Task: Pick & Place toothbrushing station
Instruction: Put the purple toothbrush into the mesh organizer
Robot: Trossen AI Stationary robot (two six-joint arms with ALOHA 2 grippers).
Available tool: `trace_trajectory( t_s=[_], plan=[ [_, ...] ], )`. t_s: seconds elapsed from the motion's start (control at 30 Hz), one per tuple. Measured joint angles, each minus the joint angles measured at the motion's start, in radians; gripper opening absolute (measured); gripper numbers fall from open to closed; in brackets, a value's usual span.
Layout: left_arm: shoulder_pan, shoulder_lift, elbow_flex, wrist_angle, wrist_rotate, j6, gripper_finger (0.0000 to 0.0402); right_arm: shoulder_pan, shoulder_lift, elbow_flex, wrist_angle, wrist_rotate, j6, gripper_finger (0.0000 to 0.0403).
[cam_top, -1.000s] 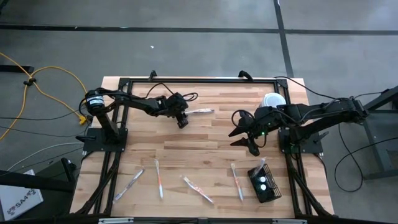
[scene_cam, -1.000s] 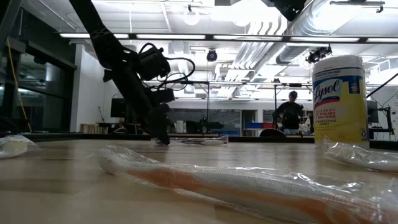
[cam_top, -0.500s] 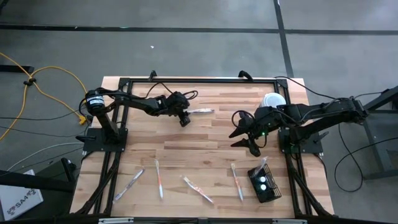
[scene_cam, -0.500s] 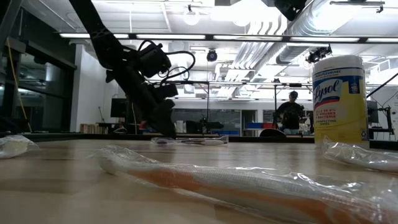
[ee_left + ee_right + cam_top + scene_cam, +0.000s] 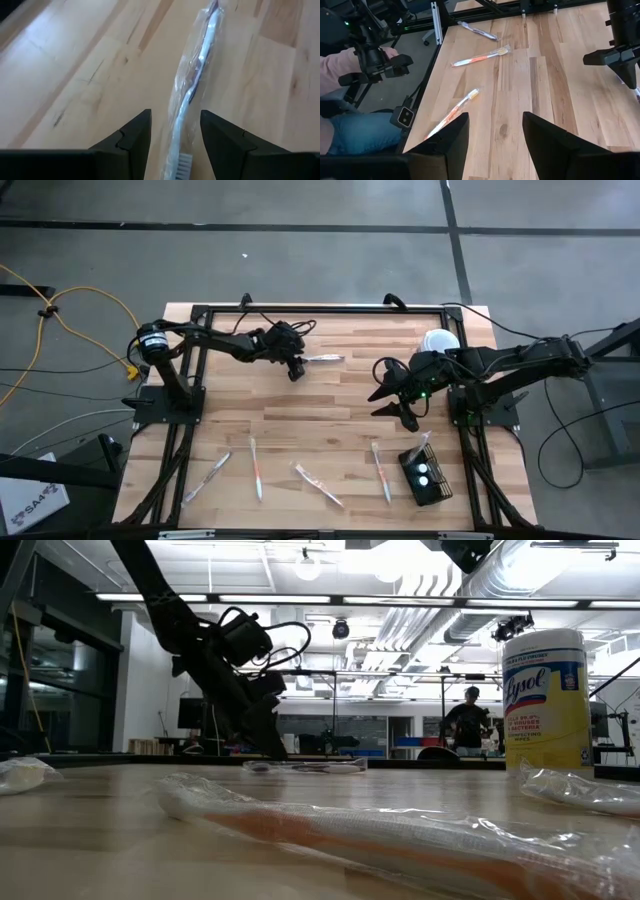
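The toothbrushing station, a small black wire-mesh basket [image 5: 426, 474], rests on its bottom at the table's near right corner, and no gripper touches it. My left gripper [image 5: 296, 371] is open at the far middle of the table. Its fingers stand on either side of the head end of a wrapped toothbrush [image 5: 197, 75] that lies flat on the wood, and I see no touch. My right gripper [image 5: 403, 412] hangs open above the table's right part, farther back than the basket, with nothing between its fingers [image 5: 495, 120].
Several wrapped toothbrushes [image 5: 256, 467] lie along the near edge. A yellow canister with a white lid [image 5: 440, 342] stands at the far right. Black frame rails [image 5: 300, 308] border the table. A person's sleeve and knee [image 5: 350, 100] show beyond the table's edge.
My left gripper has swung a little toward the wrapped toothbrush and the table's far edge, tipping slightly, and stays open. The toothbrush has not moved.
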Motion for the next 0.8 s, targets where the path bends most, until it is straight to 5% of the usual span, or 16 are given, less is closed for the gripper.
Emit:
trace_trajectory(
  t_s=[0.53, 0.8],
  plan=[
    [0.001, 0.001, 0.000, -0.038, 0.022, -0.040, 0.0162, 0.000, 0.000, 0.000, 0.000, 0.000, 0.000, 0.0176],
    [0.001, 0.001, 0.000, -0.037, 0.022, -0.028, 0.0120, 0.000, 0.000, 0.000, 0.005, -0.025, 0.020, 0.0176]
  ],
)
